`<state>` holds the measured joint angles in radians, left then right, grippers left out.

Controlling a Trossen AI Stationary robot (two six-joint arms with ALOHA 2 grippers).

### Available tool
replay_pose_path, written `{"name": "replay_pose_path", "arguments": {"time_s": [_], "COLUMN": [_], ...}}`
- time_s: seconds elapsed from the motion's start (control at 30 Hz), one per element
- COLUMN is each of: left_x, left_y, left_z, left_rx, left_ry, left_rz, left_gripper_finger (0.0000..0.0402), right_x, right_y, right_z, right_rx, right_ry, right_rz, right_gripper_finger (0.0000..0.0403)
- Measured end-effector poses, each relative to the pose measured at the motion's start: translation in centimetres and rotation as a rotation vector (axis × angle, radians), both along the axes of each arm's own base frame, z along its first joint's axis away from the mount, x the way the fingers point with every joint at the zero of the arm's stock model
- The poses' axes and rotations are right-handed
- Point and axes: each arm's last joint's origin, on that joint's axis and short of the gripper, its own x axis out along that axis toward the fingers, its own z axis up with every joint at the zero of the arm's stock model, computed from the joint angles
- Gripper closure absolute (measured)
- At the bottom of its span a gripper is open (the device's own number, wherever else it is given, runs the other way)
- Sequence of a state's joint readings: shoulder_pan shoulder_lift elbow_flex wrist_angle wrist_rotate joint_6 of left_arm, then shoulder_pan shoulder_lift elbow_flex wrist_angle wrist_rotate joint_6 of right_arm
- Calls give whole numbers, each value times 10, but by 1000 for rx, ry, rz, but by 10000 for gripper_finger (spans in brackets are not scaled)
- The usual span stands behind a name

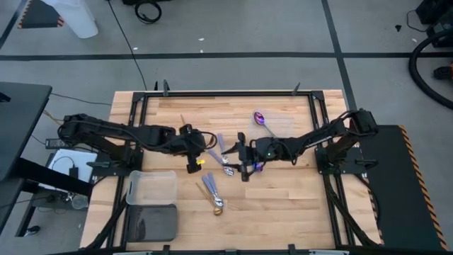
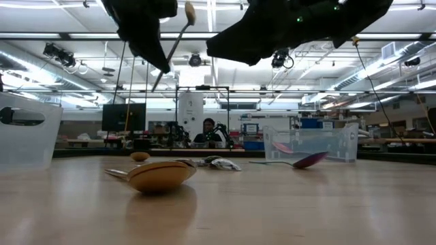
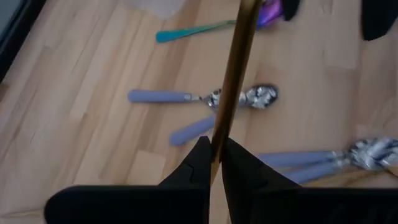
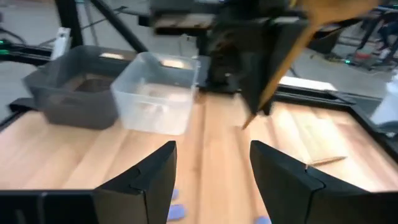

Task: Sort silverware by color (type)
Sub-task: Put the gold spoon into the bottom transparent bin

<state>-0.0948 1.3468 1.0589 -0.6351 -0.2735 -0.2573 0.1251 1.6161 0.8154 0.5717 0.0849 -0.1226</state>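
Observation:
My left gripper [image 1: 192, 161] hangs over the table's middle, shut on a gold utensil [image 2: 174, 45] held well above the wood. My right gripper [image 4: 211, 168] stands open to its right, well above the table, with nothing between its fingers, facing the left gripper. Below them lie lavender-handled silver spoons [image 3: 199, 97] and a teal-handled one [image 3: 189, 31]. More lavender-handled pieces [image 1: 209, 184] and a gold spoon [image 1: 218, 207] lie flat nearer the front edge. A purple spoon [image 1: 262, 121] lies toward the far right. My left gripper pinches the gold utensil's slim handle [image 3: 217, 148] between its two fingertips. The fingers come slanting down from the table's left. The utensil is lifted clear and tilted, its rounded end [image 2: 189, 11] up and its lower tip [image 2: 154, 87] hanging below the fingers.
A clear plastic container [image 1: 151, 188] and a dark one [image 1: 151, 221] stand at the near left corner. A black frame [image 1: 233, 93] rims the tabletop. Bare wood lies at the near right. A person sits far off in the room behind.

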Motion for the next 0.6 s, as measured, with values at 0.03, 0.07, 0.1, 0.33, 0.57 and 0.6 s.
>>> {"name": "replay_pose_path", "arguments": {"time_s": [0.03,0.07,0.1,0.33,0.57,0.6], "left_x": [0,-1,-2,-12,-28,-30], "left_y": [0,-1,-1,-13,-27,-30], "left_z": [3,4,5,12,8,8], "left_rx": [-9,-18,-21,-62,-201,-223], "left_ry": [2,5,15,117,268,290], "left_rz": [1,8,11,22,47,47], "left_gripper_finger": [377,377,377,375,374,374], "right_x": [0,-1,-1,-4,-6,-6], "right_y": [4,7,9,17,12,11], "right_z": [0,0,0,-3,-11,-11], "right_rx": [1,7,13,-42,-102,-107], "right_ry": [1,1,1,31,111,117], "right_rz": [10,12,12,4,-99,-112], "right_gripper_finger": [192,194,195,204,205,205]}}
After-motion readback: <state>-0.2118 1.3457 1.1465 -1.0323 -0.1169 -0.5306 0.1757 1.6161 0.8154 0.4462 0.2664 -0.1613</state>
